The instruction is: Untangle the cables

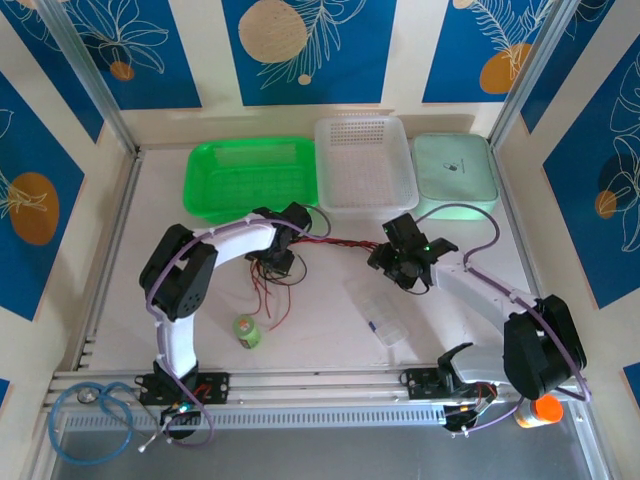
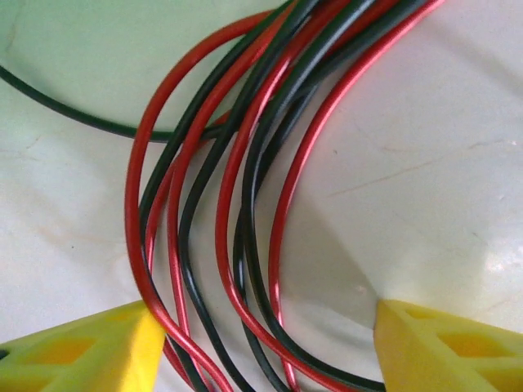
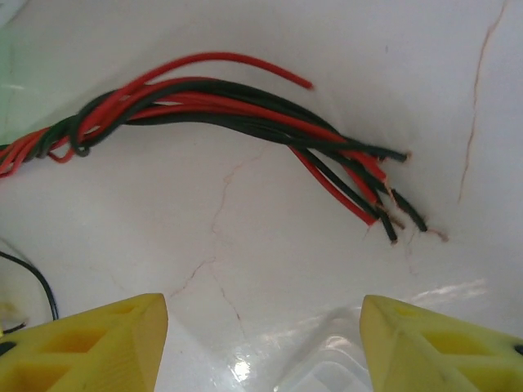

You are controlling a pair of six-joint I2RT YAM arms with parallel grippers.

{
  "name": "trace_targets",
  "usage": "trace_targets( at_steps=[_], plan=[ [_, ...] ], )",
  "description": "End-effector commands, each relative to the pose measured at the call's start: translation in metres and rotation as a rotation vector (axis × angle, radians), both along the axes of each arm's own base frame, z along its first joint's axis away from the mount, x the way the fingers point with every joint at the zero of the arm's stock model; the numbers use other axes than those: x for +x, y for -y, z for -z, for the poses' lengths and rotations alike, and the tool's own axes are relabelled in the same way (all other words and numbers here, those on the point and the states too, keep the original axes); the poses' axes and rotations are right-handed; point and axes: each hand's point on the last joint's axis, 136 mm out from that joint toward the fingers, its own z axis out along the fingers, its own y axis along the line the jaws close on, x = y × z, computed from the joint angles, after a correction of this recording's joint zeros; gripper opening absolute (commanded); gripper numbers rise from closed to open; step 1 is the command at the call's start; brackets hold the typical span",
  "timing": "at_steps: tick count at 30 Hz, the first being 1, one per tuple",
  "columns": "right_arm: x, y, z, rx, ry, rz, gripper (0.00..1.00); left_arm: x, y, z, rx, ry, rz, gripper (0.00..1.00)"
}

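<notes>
White tabletop (image 3: 245,269) bears red and black cables (image 3: 229,100) twisted together, ends splayed.

Nothing legible anywhere: no words, numbers or brand names to read. Just a small dark mark on the pale mint lidded box (image 1: 453,178) at upper right of the top view, too small to make out.

Cables (image 3: 221,100) (red, black) lie bundled, seemingly tangled.
</notes>
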Motion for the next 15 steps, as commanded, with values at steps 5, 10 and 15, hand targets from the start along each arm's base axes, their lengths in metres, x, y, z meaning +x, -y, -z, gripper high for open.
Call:
trace_targets(
  at_steps=[5,10,15],
  plan=[
    [0.024,-0.022,0.007,0.153,0.015,0.164,0.63,0.019,-0.067,-0.001,0.306,0.084,-0.059,0.46],
    [0.036,-0.031,0.01,0.164,0.05,0.199,0.63,0.033,-0.075,-0.016,0.338,0.136,-0.051,0.12],
    [0.04,-0.032,0.013,0.184,0.037,0.305,0.65,0.045,-0.071,-0.028,0.323,0.179,-0.019,0.05]
  ],
)
